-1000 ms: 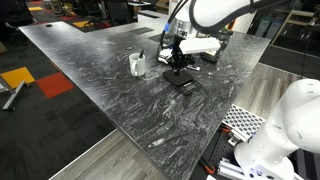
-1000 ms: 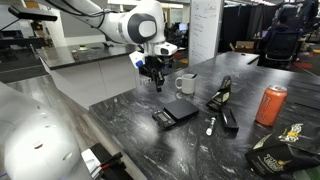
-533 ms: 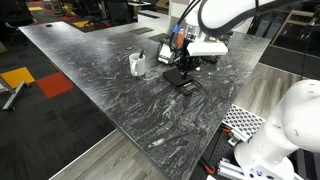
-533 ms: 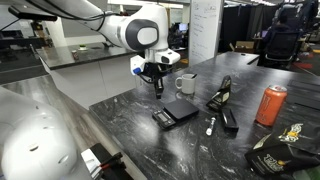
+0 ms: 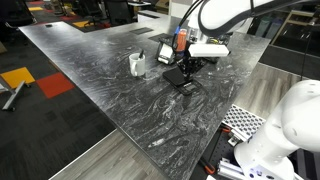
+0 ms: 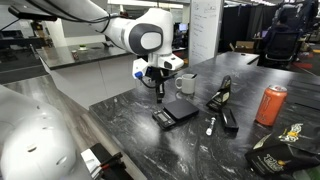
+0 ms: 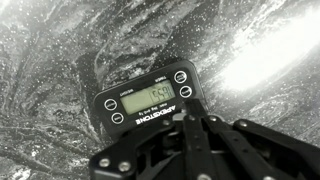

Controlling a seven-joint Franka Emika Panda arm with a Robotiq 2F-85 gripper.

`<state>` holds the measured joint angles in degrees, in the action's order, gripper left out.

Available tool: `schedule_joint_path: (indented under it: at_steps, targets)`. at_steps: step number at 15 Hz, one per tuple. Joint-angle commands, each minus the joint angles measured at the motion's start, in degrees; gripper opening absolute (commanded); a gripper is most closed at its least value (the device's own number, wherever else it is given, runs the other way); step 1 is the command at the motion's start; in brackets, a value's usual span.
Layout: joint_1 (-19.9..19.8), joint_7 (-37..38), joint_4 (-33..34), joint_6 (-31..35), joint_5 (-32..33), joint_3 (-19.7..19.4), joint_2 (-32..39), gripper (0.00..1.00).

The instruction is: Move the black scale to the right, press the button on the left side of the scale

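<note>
On the dark marble table [image 5: 100, 85], the arm [image 6: 140, 38] reaches down over the black scale [image 6: 177, 112], which lies flat at about five o'clock of the white cup [image 6: 186, 84]. In the wrist view, the gripper [image 7: 195, 120] comes in from six o'clock, its fingers drawn together on nothing, its tip at four o'clock of the display [image 7: 148, 97]. This looks like the pressing step. The next move calls for descending almost straight down onto a right button.
</note>
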<state>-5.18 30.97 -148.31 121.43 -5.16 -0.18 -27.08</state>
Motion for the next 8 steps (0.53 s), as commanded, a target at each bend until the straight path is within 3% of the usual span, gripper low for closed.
schedule_joint_path:
  at_steps: [1, 8]
  targets:
    - [-0.5, -2.9, 1.0, -0.2, -2.3, -0.4, 3.8, 0.00]
    - [-0.4, -4.2, 2.1, 1.1, -3.0, -0.5, 8.6, 0.00]
